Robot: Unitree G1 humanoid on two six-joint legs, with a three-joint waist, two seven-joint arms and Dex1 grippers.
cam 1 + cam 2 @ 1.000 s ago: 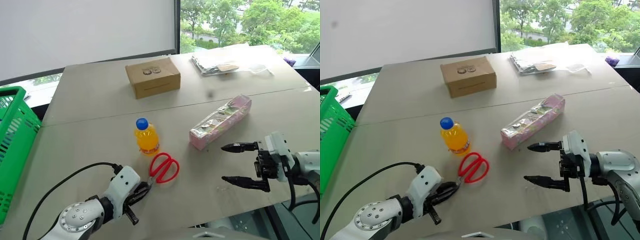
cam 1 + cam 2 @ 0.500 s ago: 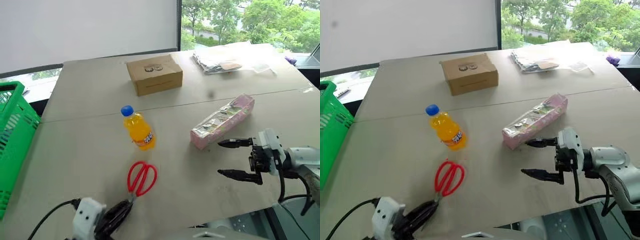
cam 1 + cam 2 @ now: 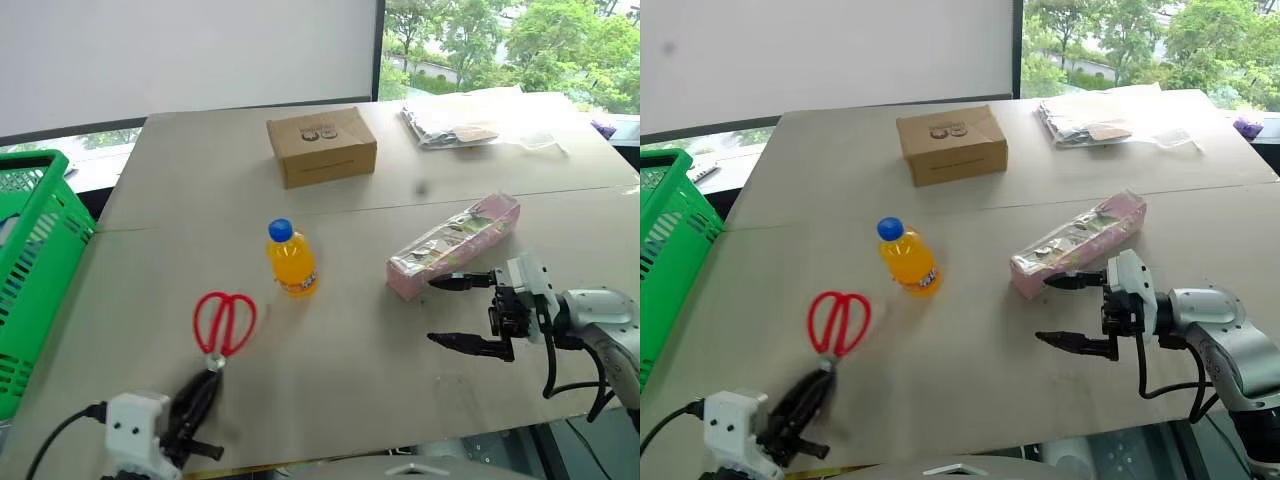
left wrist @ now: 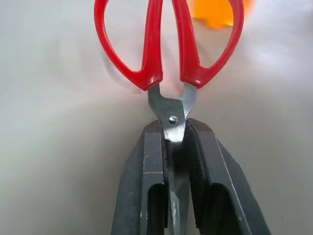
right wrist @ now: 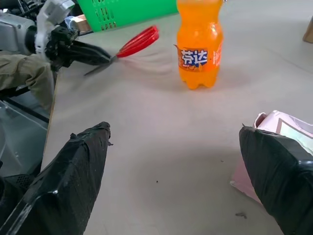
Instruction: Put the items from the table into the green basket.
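As the left gripper (image 3: 200, 395), clamped on the blades of the red-handled scissors (image 3: 224, 322), swings them toward the green basket (image 3: 35, 270), the wide-open right gripper (image 3: 462, 312) waits beside the pink pack (image 3: 455, 245).

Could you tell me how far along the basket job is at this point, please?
Nothing can be seen inside the green basket yet. In hand: the left pincer is shut on the scissors' blades. Left: the orange-drink bottle stands on the table, and the pink pack lies by the open right pincer.
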